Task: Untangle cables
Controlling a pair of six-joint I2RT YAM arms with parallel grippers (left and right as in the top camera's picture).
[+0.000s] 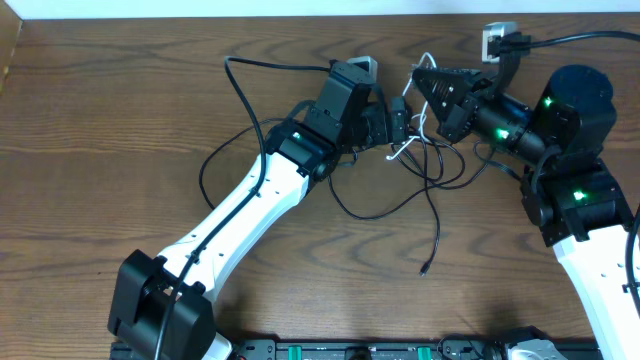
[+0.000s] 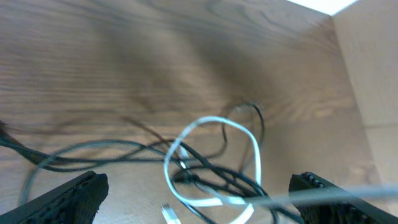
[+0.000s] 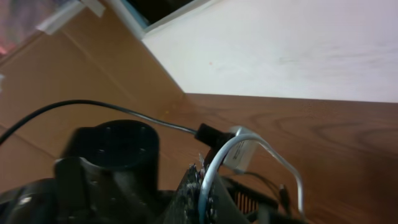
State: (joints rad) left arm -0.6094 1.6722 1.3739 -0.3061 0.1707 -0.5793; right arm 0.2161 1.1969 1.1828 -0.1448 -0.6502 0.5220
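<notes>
Left wrist: cables [image 2: 211, 119] beyond left gripper [image 2: 199, 198]

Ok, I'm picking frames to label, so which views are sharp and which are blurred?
Overhead: sharp and evenly lit, black cable and white cable both crisp. Left wrist: motion-blurred, the white cable's loop smeared. Right wrist: foreground out of focus, pale wall bright but not blown out.

Left arm [image 1: 250, 205], right arm [image 1: 600, 270]: white links, black joints, green lights.
</notes>
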